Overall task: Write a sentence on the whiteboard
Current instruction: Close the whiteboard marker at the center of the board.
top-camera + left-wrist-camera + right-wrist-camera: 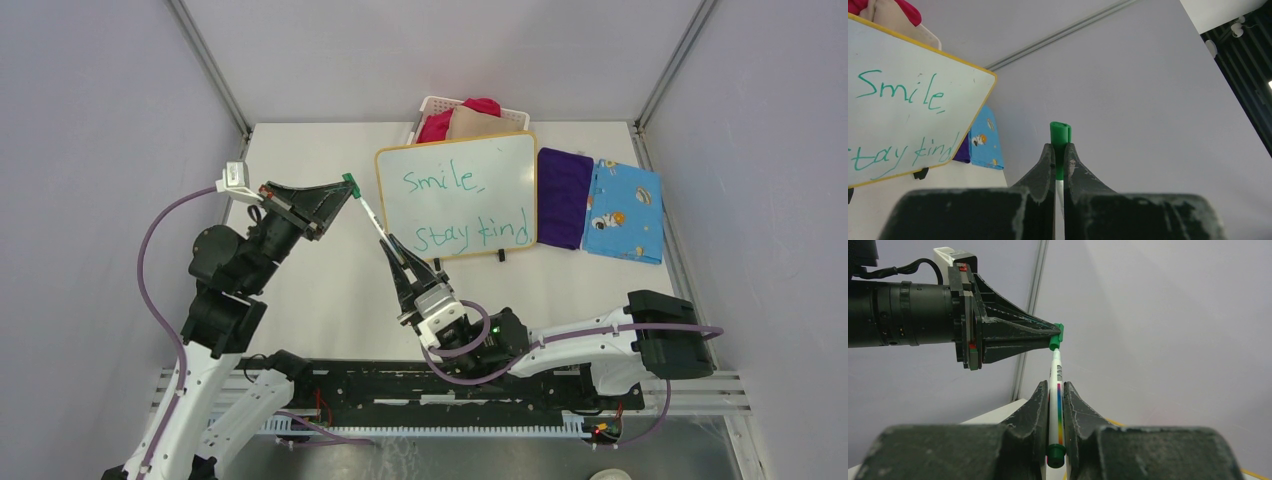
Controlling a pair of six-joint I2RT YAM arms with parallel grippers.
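I have the left fingers [345,188] closed tight on the green cap [1060,134], which pokes out past their tips. The right fingers [395,252] are closed on the barrel of the white marker [1054,390], with a narrow gap between them filled by the pen. The marker runs in a straight line from the right fingers up to the cap. Its far end meets the cap, and I cannot tell how far in it sits. Both are held in the air over the counter [310,270], just left of the whiteboard [505,165].

The whiteboard stands at the back of the counter. The sentence [440,181] on it is in green, "Smile," above "stay kind". A white basket [437,103] with red cloth [480,105] sits behind it. A purple cloth [564,197] and a blue patterned cloth [623,210] lie to its right.
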